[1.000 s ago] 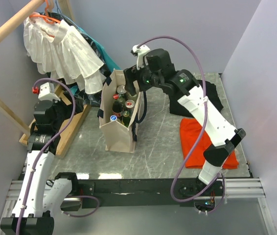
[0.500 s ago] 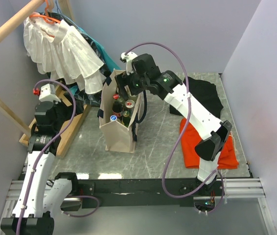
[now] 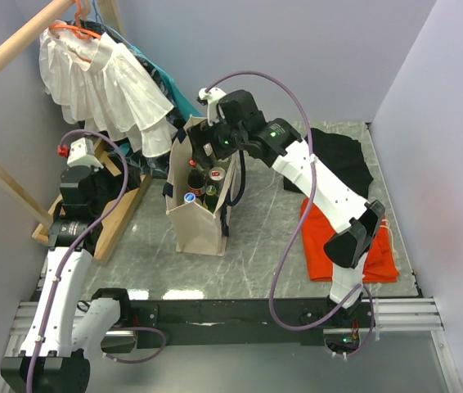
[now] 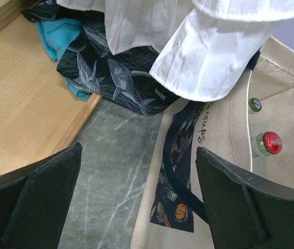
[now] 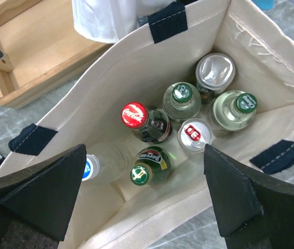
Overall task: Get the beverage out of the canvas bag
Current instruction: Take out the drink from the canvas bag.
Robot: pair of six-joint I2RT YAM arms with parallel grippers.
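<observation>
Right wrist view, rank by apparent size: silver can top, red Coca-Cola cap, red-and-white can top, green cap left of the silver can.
1. silver can top
2. red-and-white can top and red Coca-Cola cap: nearly alike, not ranked; heights may differ
3. green cap left of the silver can, smallest

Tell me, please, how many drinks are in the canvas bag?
7: silver can, two green-capped bottles at the far end; cola bottle, red-topped can mid-bag; green bottle, blue-capped bottle at the near end.

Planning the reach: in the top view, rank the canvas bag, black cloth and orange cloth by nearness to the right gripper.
1. canvas bag, directly beneath the right gripper.
2. black cloth, rear right.
3. orange cloth, near right.
</observation>
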